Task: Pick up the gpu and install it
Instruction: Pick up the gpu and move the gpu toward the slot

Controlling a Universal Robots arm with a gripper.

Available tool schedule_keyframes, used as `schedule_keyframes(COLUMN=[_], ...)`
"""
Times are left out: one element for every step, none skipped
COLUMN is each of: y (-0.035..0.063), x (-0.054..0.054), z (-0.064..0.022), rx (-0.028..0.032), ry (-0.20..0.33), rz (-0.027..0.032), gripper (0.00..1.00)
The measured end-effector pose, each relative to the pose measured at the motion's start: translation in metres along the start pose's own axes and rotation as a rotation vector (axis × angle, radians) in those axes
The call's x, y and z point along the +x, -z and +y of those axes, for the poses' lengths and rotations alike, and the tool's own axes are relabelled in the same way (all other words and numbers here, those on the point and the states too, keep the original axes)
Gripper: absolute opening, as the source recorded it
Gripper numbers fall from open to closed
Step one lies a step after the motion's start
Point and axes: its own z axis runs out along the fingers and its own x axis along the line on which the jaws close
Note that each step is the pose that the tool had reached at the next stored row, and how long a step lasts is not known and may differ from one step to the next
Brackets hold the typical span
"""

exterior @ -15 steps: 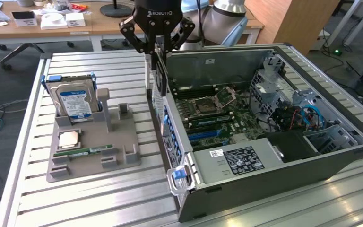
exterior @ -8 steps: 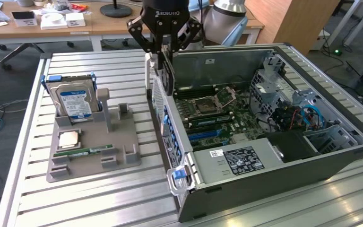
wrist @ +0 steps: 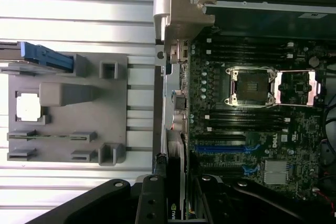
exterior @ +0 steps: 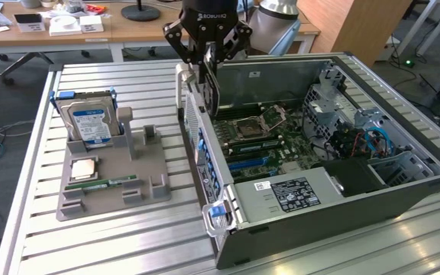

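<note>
My gripper is shut on the gpu, a thin dark card with a silver end bracket that hangs upright below the fingers. The card is over the open computer case, close to its rear wall and above the motherboard. In the wrist view the gpu shows edge-on between the black fingers, in line with the case's rear wall and just beside the blue expansion slots. Its lower edge is clear of the board.
A grey parts holder stands on the slatted metal table at the exterior view's left. It carries a hard drive with a blue label, a CPU and a RAM stick. Drive cages and cables fill the case's far side.
</note>
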Motion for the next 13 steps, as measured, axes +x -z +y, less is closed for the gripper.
schedule_keyframes(y=[0.0000,-0.0001,-0.0001,-0.0002,-0.0002,-0.0003,-0.0003,-0.0003,-0.0003,-0.0003,-0.0004,-0.0004,-0.0004], x=[-0.001,-0.003,-0.004,-0.006,-0.007,-0.008,-0.010,-0.011,-0.012,-0.014,-0.015,-0.016,-0.017], z=[0.0000,0.0000,-0.0001,0.0000,0.0000,0.0000,-0.0001,-0.0001,-0.0001,-0.0001,-0.0001,-0.0001,-0.0002], rx=[0.0000,0.0000,0.0000,0.0000,0.0000,-0.0001,-0.0001,0.0000,-0.0001,-0.0001,-0.0001,-0.0001,0.0000], ry=[0.000,0.000,0.000,0.000,0.000,0.000,0.000,0.000,0.000,0.000,0.000,0.000,0.000], rz=[0.0000,0.0000,0.0000,0.0000,0.0000,-0.0001,0.0000,0.0000,-0.0001,0.0000,0.0000,0.0000,0.0000], gripper=[0.26,0.26,0.26,0.26,0.26,0.26,0.26,0.26,0.26,0.26,0.26,0.26,0.26])
